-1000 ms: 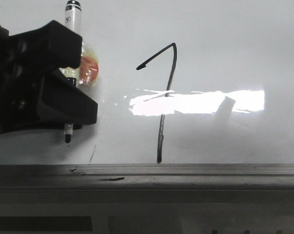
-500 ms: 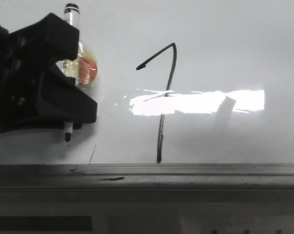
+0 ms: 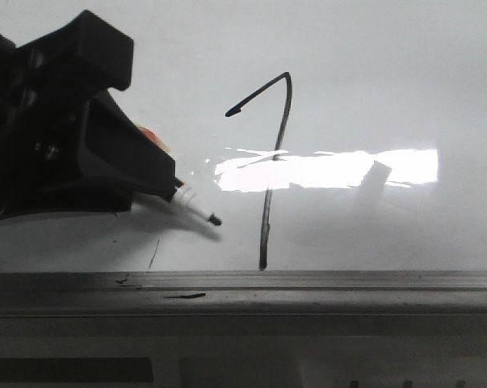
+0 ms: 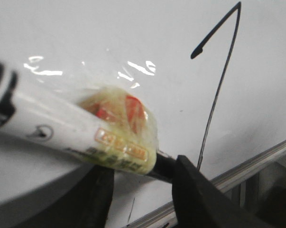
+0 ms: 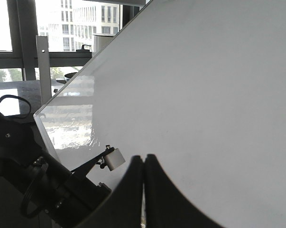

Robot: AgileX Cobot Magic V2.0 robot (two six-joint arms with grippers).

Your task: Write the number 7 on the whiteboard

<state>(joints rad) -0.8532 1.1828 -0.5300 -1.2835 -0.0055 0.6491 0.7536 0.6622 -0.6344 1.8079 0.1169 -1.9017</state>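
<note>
beside number 7 (image 3: 274,166), left claw (image 3: 150,182) grips marker (image 3: 196,208).

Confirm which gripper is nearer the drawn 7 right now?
Left. The left gripper holds the marker just left of the number 7. The right gripper is shut, with no stroke in its view.

The one sign that can be read is the number 7 (image 3: 269,162), drawn in black on the whiteboard (image 3: 372,81). Its short top bar slants toward 2 o'clock and its long stem runs down to 6 o'clock. The marker (image 4: 76,130) has a yellow and red label with small print, but it is too blurry to read.
</note>
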